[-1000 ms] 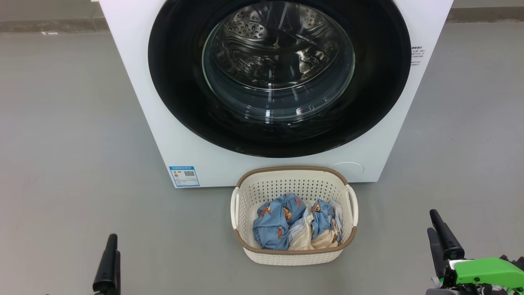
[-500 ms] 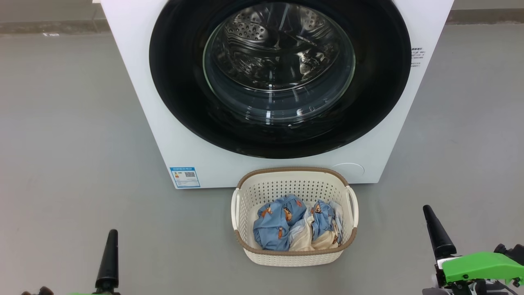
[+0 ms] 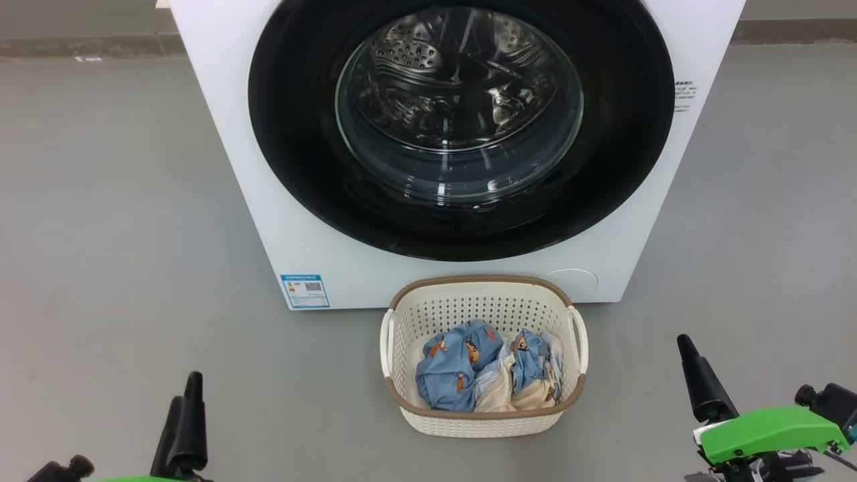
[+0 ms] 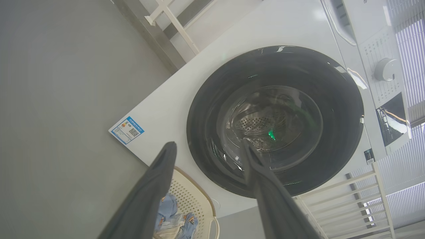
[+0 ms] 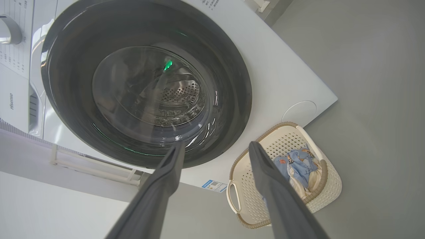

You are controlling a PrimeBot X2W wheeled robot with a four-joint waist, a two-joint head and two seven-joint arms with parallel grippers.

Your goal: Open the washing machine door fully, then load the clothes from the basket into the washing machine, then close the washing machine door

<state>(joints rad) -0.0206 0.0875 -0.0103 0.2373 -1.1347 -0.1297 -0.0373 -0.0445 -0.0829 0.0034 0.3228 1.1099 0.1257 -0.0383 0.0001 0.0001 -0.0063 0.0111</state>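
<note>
Now — door (image 3: 294, 134) shut on machine (image 3: 227, 134) | basket (image 3: 482, 423) on floor (image 3: 100, 201) just before machine | clothes (image 3: 448, 375) heaped inside | left gripper (image 4: 208, 143) spread wide, empty | right gripper (image 5: 216, 144) likewise — both low, flanking basket, well apart.

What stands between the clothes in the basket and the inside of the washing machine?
The washing machine door, fully shut, just behind the basket. Nothing else visible blocks the clothes; the left gripper and right gripper are open, clear of the door.

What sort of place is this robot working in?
Likely a laundry area, perhaps a mock-up: a front-loading washing machine, a basket of clothes before it, a bare grey floor.
</note>
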